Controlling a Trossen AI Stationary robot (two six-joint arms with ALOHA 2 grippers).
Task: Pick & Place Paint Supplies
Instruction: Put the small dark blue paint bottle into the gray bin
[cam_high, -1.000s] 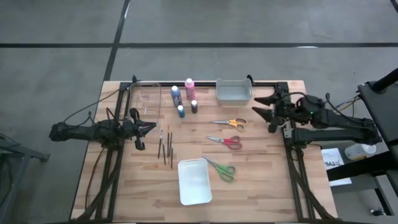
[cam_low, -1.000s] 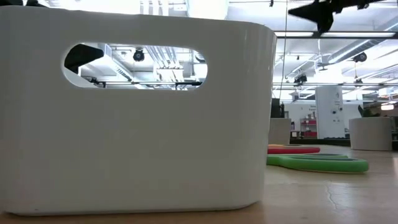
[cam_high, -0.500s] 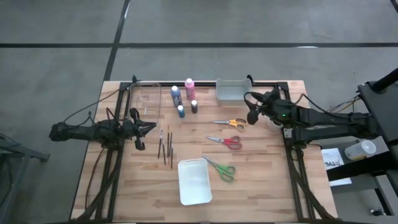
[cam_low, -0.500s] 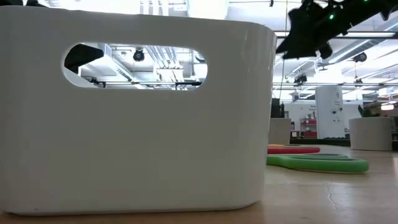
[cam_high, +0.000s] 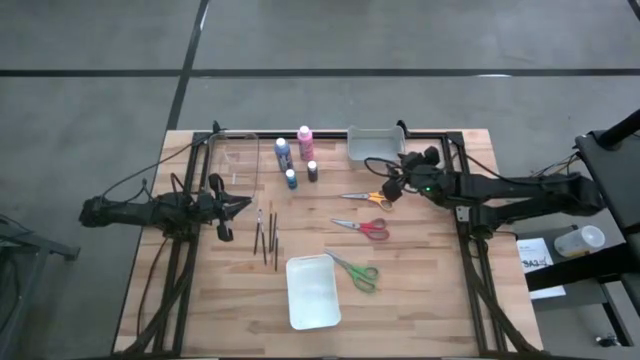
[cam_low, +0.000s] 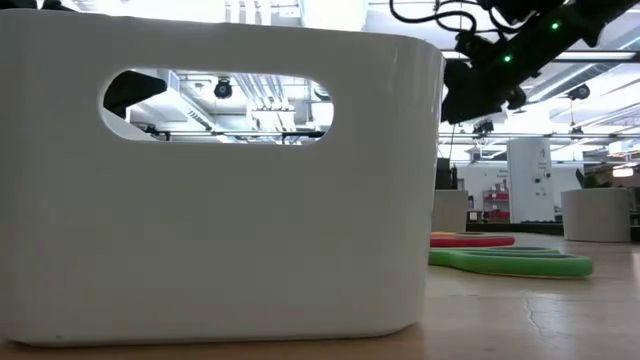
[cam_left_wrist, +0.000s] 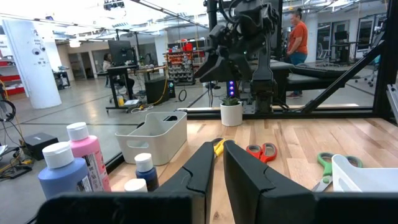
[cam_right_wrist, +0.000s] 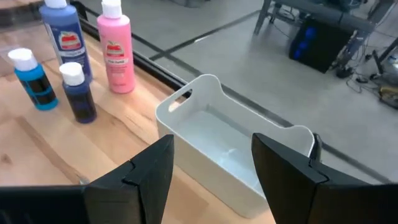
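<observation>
Orange scissors (cam_high: 368, 198), red scissors (cam_high: 362, 228) and green scissors (cam_high: 355, 271) lie flat on the wooden table. Pink (cam_high: 305, 142), blue (cam_high: 282, 152), teal (cam_high: 291, 179) and dark (cam_high: 312, 171) bottles stand at the far middle. Thin brushes (cam_high: 266, 235) lie left of centre. My right gripper (cam_high: 388, 188) is open and empty, over the orange scissors' handle end; its wrist view (cam_right_wrist: 211, 168) looks at the far white bin (cam_right_wrist: 230, 155). My left gripper (cam_high: 243, 204) is shut and empty just left of the brushes, and shows in its wrist view (cam_left_wrist: 219, 149).
A white bin (cam_high: 376, 146) stands at the far edge. A second white bin (cam_high: 312, 291) stands near the front and fills the low view (cam_low: 220, 180). A clear container (cam_high: 232, 155) stands at the far left. A person (cam_left_wrist: 297, 40) is in the room beyond.
My right gripper has gone toward the table's left edge and a little toward its near edge, coming down over the orange scissors, still open. The left arm and all the supplies have kept still.
</observation>
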